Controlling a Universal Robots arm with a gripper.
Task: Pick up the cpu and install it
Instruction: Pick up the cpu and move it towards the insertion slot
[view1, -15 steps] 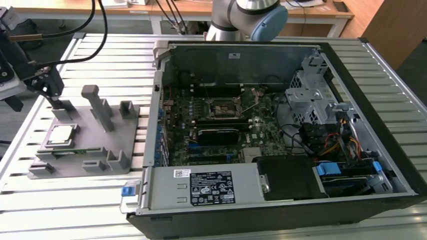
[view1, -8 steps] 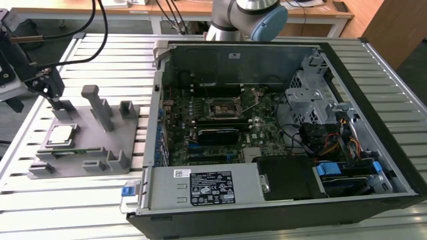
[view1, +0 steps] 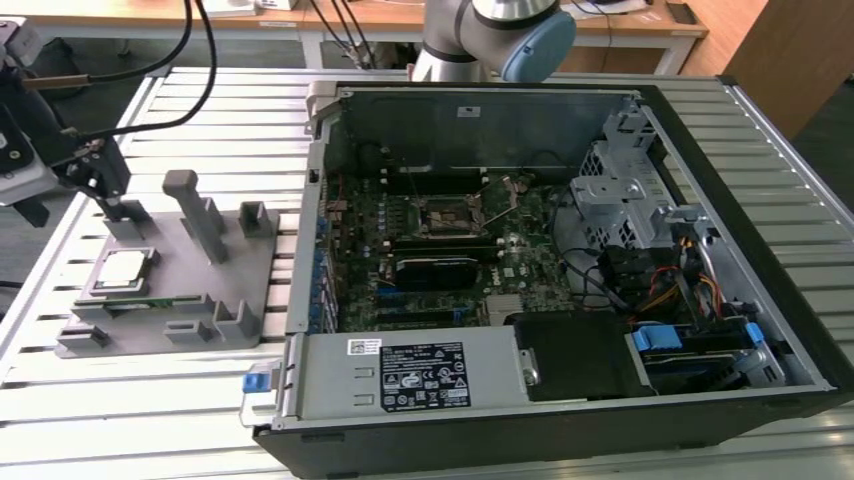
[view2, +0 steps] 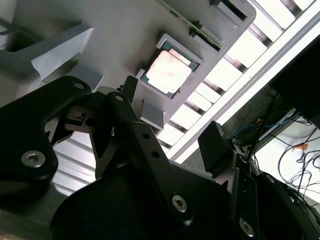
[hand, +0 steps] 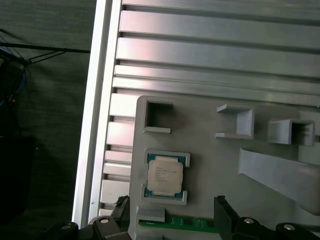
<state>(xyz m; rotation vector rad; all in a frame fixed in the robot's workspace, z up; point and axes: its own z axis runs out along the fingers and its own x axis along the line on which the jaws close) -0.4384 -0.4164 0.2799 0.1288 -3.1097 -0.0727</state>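
Seemingly open tool (hand: 171, 202) above cpu (hand: 165, 176), seated in fixture (hand: 210, 165).

The cpu (view1: 123, 270) is seen uncovered from above in the grey fixture (view1: 180, 272); low walls (hand: 181, 199) are set close against its edges; in the exterior view, tall posts (view1: 198, 215) are found at 1 to 2 o'clock from it, and the computer case (view1: 316, 200) at 3 o'clock.

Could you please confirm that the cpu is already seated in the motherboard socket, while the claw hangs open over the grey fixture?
Not quite: the cpu lies in its recess on the grey fixture, not in the motherboard socket, as the first wrist view shows. The claw does hang open over that fixture.
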